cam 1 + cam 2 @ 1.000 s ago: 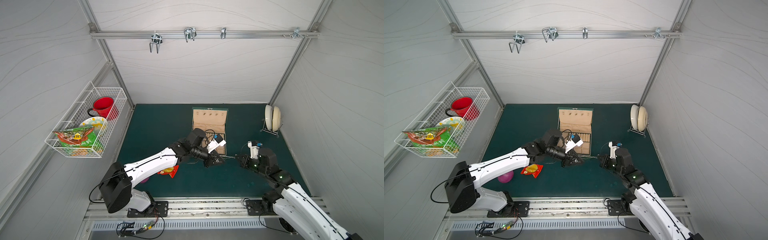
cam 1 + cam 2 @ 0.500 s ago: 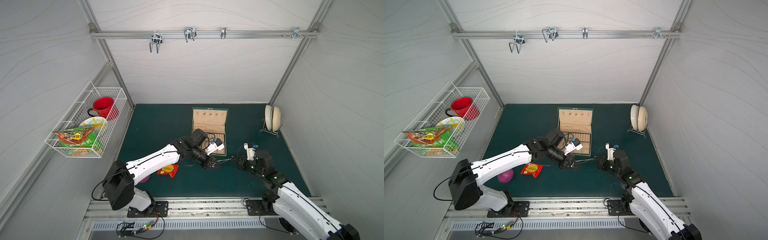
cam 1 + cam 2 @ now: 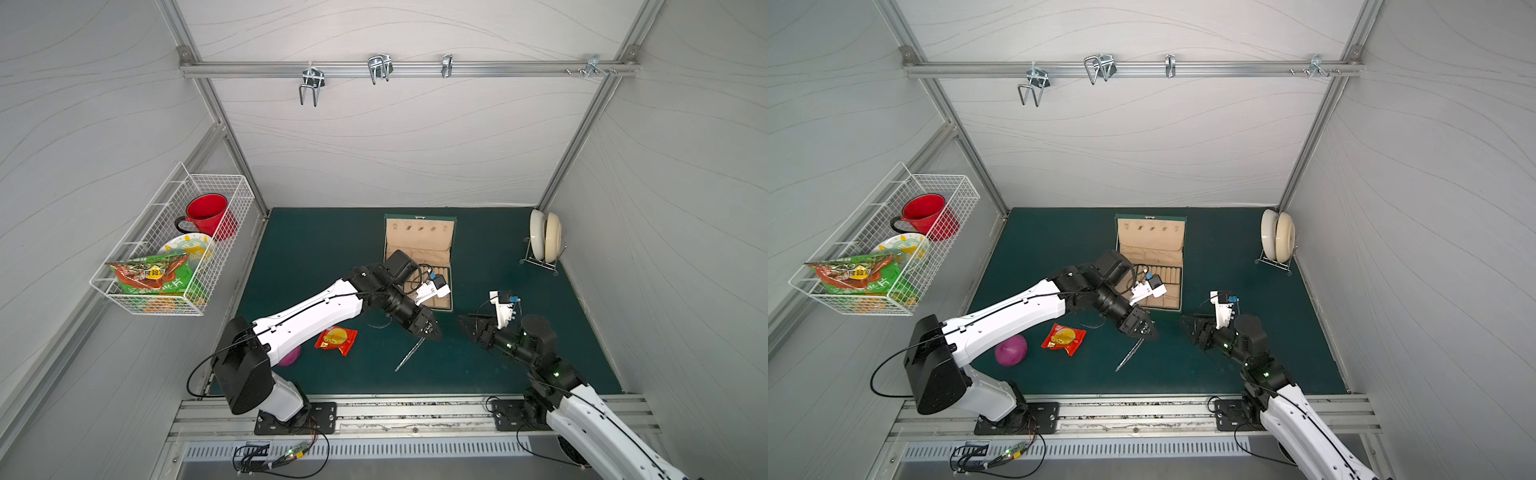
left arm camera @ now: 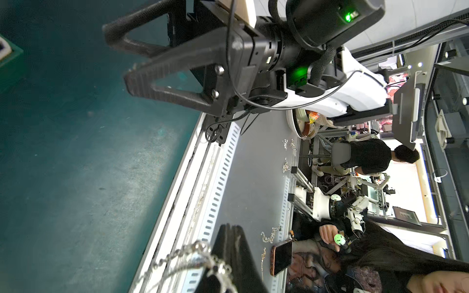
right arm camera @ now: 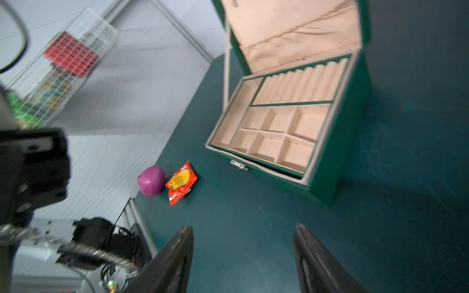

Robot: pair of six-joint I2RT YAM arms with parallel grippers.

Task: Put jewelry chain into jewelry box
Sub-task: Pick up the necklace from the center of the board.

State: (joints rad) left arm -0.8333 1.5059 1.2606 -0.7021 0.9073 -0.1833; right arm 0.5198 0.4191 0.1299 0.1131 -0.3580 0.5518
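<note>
The left gripper is pinching the thin silvery metal chain, which is hanging near the open dark green rectangular jewelry box; the right gripper is gaping wide, holding nothing.

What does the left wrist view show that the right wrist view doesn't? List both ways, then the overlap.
Only left wrist: the left gripper shut on the jewelry chain, seen close, and people in the background. Only right wrist: the inside of the jewelry box, purple ball, red packet. Both: at least part of the jewelry box, the chain, the open right gripper, the green mat.
</note>
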